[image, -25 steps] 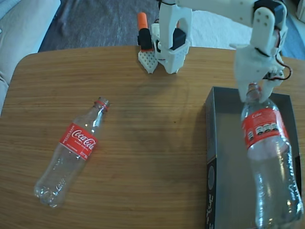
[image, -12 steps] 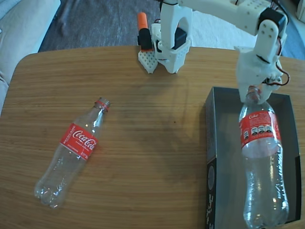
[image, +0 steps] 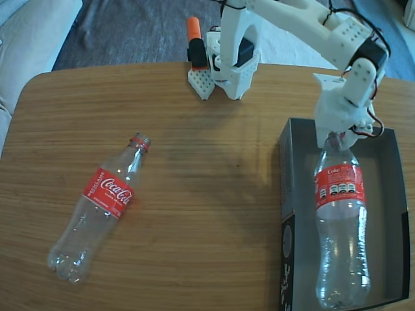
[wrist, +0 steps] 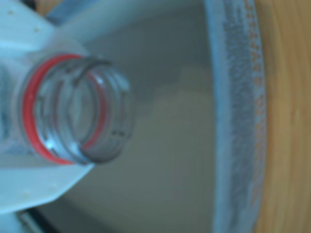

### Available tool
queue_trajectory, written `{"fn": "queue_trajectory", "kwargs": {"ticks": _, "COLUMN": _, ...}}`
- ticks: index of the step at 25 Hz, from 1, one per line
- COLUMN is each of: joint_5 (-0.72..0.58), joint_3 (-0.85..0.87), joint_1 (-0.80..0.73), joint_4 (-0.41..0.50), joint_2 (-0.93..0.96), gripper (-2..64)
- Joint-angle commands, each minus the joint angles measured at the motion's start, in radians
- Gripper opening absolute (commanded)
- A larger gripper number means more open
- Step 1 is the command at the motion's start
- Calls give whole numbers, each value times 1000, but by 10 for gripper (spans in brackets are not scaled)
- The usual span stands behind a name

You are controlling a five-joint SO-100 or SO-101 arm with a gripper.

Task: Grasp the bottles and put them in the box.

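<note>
Across the wide wooden table (image: pixel 194 214), rounded at its corners, everything is laid out for a two-bottle job, and half of it looks nearly done. Over on the right of the fixed view sits the one shallow dark grey-black cardboard box (image: pixel 295 194), grey inside, white print down its near outer wall, its long side matching a bottle's length, which is surely why the load goes in lengthwise. One white arm reaches from its base at the far table edge and bends down over the box's far end.

Two clear plastic Coca-Cola bottles, count them. The first clear red-labelled bottle (image: pixel 340 233) hangs inside the box's outline, base towards the camera, neck up under the wrist. Gripping by the neck lets the long body swing down into the tray. Whether its base already touches the box floor I cannot tell. The second clear red-labelled bottle (image: pixel 97 207) lies on its side well apart on the left, neck pointing away from the camera, untouched and waiting its turn.

Now the small stuff: the white pincer (image: pixel 334 137) is pinching the first bottle's neck, and the wrist view shows the open, capless mouth (wrist: pixel 80 109) with its red ring held against a white finger (wrist: pixel 29 187), grey box floor behind.
</note>
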Motion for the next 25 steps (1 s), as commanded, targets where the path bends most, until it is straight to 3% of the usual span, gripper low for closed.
{"fn": "queue_trajectory", "kwargs": {"ticks": 1, "joint_5": -6, "joint_3": -26, "joint_1": -3, "joint_4": -9, "joint_2": -23, "gripper": -3}}
{"fn": "queue_trajectory", "kwargs": {"ticks": 5, "joint_5": -6, "joint_3": -23, "joint_1": 2, "joint_4": -54, "joint_2": -71, "gripper": -3}}
{"fn": "queue_trajectory", "kwargs": {"ticks": 17, "joint_5": 0, "joint_3": -9, "joint_1": -3, "joint_4": -54, "joint_2": -104, "gripper": -2}}
{"fn": "queue_trajectory", "kwargs": {"ticks": 19, "joint_5": 3, "joint_3": -11, "joint_1": 2, "joint_4": -51, "joint_2": -98, "gripper": 43}}
{"fn": "queue_trajectory", "kwargs": {"ticks": 23, "joint_5": 57, "joint_3": -15, "joint_1": 21, "joint_4": -40, "joint_2": -92, "gripper": 263}}
{"fn": "queue_trajectory", "kwargs": {"ticks": 25, "joint_5": 57, "joint_3": -25, "joint_1": 35, "joint_4": -40, "joint_2": -92, "gripper": 305}}
